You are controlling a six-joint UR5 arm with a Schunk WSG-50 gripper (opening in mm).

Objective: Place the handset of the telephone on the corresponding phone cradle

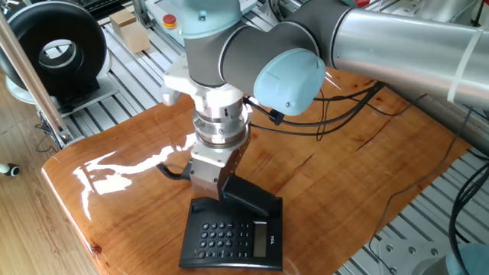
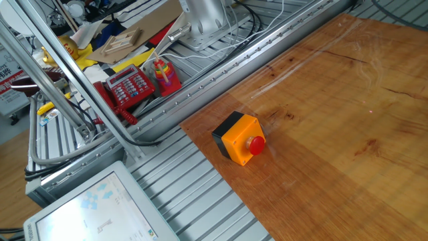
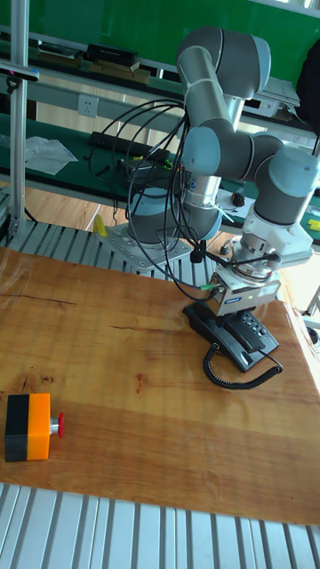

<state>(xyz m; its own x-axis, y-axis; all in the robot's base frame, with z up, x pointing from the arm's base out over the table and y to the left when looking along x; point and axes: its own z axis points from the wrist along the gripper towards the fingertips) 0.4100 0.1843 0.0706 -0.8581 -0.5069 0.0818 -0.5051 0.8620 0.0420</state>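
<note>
The black telephone [image 1: 233,238] lies near the table's front edge with its keypad and small LCD facing up. My gripper [image 1: 226,188] is shut on the black handset [image 1: 252,198], which sits tilted right over the phone cradle [image 1: 200,205], the far strip of the base. The handset hides most of the cradle, and I cannot tell whether they touch. In the tall fixed view the gripper [image 3: 233,313] hangs over the telephone [image 3: 249,338], and the coiled cord [image 3: 233,380] loops onto the table in front. The other fixed view shows none of these.
An orange box with a red button [image 2: 241,138] [image 3: 27,427] stands on the wooden table [image 1: 130,198], far from the phone. A red telephone [image 2: 130,87] and clutter lie on the metal frame beyond the table. Black cables [image 1: 344,114] trail behind the arm.
</note>
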